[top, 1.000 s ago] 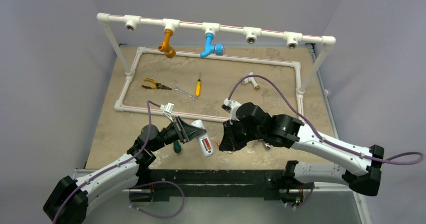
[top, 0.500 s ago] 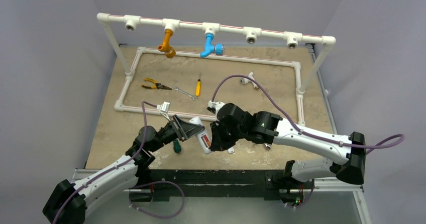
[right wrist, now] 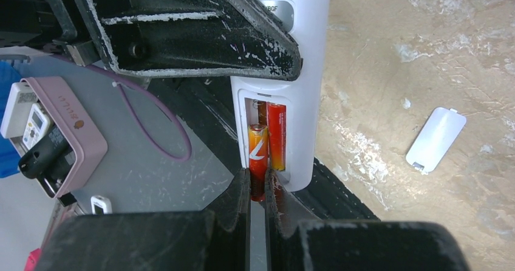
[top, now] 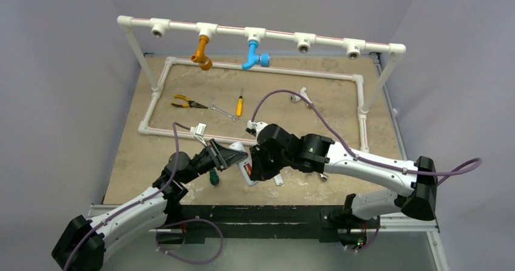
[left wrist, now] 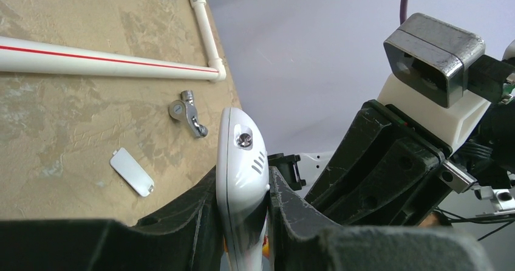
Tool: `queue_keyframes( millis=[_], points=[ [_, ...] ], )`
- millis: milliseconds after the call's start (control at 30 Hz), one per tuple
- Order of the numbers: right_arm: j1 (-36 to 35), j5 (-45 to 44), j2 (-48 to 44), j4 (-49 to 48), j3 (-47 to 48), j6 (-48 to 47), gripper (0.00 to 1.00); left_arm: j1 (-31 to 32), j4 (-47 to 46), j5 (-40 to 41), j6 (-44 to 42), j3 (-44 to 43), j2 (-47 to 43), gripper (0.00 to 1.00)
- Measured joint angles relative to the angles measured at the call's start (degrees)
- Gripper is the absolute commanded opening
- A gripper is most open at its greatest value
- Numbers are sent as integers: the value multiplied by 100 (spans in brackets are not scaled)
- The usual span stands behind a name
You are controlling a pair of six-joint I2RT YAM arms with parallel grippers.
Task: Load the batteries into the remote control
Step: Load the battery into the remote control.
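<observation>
Insertion of the last cell was the step in hand: the left gripper (left wrist: 242,189) clamped the remote control (left wrist: 242,155) by its front and back faces and held it tilted above the table (left wrist: 73,119), with its back turned towards the other arm; the right gripper (right wrist: 259,189) was closed on a red-orange battery (right wrist: 257,152), pinching its lower end while the upper part lay in the left slot of the open battery bay (right wrist: 249,110).

The bay held two cells side by side; the second battery (right wrist: 277,134) lay flat in the right slot and looked fully seated; the gripped one sat lower than its neighbour, its bottom end reaching past the bay's lower edge, so it appeared only partly home.

The next move seemed to call for a push along the cell's length against the top contact, then a press of its free end down into the slot until it lay level with its neighbour, and only then a release; the left arm would need to hold the handset firm against that push; the contacts' markings could not be read, so polarity could not be checked.

The bay's white cover (right wrist: 436,138) lay loose on the table, apart from the remote and near a small metal fitting (left wrist: 187,111).
</observation>
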State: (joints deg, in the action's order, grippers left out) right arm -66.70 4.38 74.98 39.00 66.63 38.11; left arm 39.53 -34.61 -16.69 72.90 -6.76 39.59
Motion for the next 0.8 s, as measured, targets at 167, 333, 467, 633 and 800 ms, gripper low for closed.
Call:
queue_keyframes(
  millis=[167,333,467,633,800],
  points=[
    [-2,-20,101,-33,2,0,2,-2,9,11,-4,2,4,0],
    [-4,-68,188,11,76,0,7,-2,11,52,-7,11,37,0],
    [-4,-166,234,2,129,0,12,-2,-7,46,-4,13,96,0],
    [-4,-234,310,0,229,0,17,0,-42,46,-4,13,129,0],
    [-4,-234,374,-17,273,0,19,0,-74,50,-4,26,129,0]
  ],
)
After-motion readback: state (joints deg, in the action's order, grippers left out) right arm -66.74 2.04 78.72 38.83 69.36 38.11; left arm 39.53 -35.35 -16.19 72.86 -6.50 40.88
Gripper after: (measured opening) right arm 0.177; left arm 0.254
